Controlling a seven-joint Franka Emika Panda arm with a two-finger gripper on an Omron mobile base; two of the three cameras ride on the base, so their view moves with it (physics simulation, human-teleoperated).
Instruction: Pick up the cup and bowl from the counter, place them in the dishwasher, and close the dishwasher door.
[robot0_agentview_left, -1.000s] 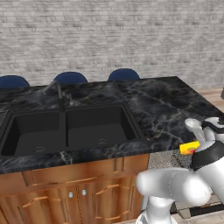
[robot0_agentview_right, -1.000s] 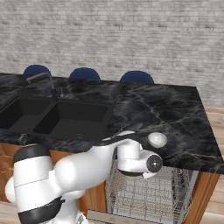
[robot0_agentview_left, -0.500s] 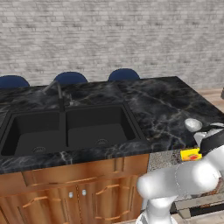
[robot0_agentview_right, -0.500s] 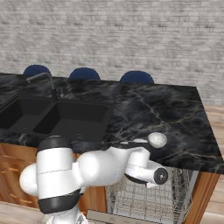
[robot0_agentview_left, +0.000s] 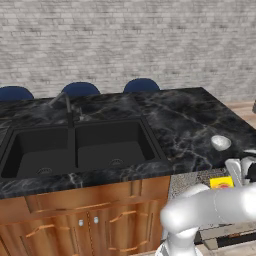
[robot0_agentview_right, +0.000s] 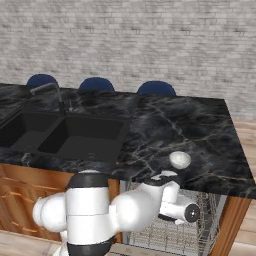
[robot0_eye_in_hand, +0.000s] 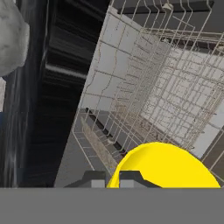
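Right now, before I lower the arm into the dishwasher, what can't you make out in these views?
- Yellow cup: hand view, cut by the bottom edge; left base view, a yellow patch behind the arm.
- Gripper: finger tips barely visible; their contact with the cup is hidden.
- Dishwasher: right base view, the arm covers most of the rack.
- Pale bowl on the counter: too small to see inside.
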